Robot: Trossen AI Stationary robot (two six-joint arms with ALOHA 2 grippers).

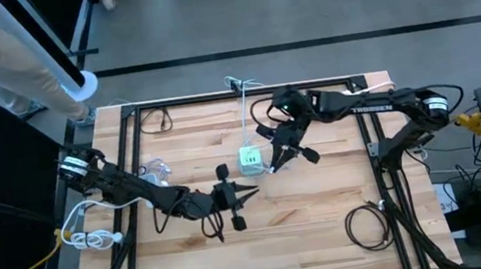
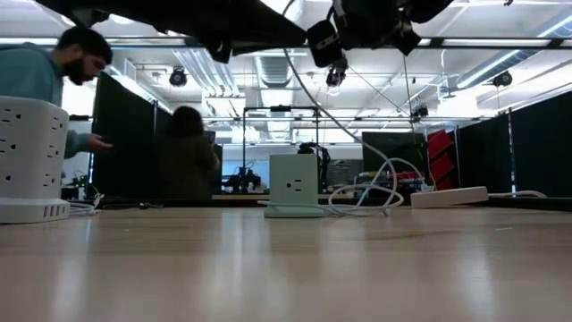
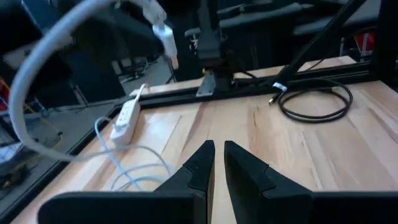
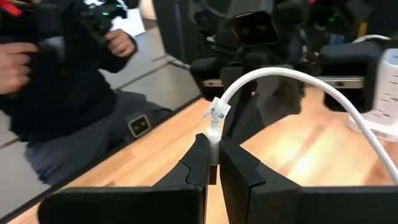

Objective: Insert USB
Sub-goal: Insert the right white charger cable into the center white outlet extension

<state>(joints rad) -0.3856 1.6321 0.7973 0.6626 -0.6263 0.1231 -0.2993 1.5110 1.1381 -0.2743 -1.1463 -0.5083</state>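
Saw the left gripper [image 1: 249,191] waiting over the light wooden worktop [image 1: 338,178] toward the middle of its front edge, fingers [image 3: 198,163] clenched on nothing. Found the right gripper [image 1: 274,167] farther in, near the worktop's centre, fingers [image 4: 200,158] grasping the thin white USB cable's small white plug [image 4: 214,114] by its body, plug end sticking out past the fingertips. Placed the pale green cube-shaped power block [image 1: 250,159] just beside that gripper, standing upright on the worktop, with the cable trailing off toward the far edge.

Judged the step in hand as bringing the grippers together to pass the plug to the left one. Called for keeping the short grip, since more free cable would have let the plug wobble. Needed the plug squared to the port face and turned to the right side before any push, which the views could not confirm. Advised a slow, straight push; risked shoving the light block aside, so bracing it with the freed right gripper looked wise.
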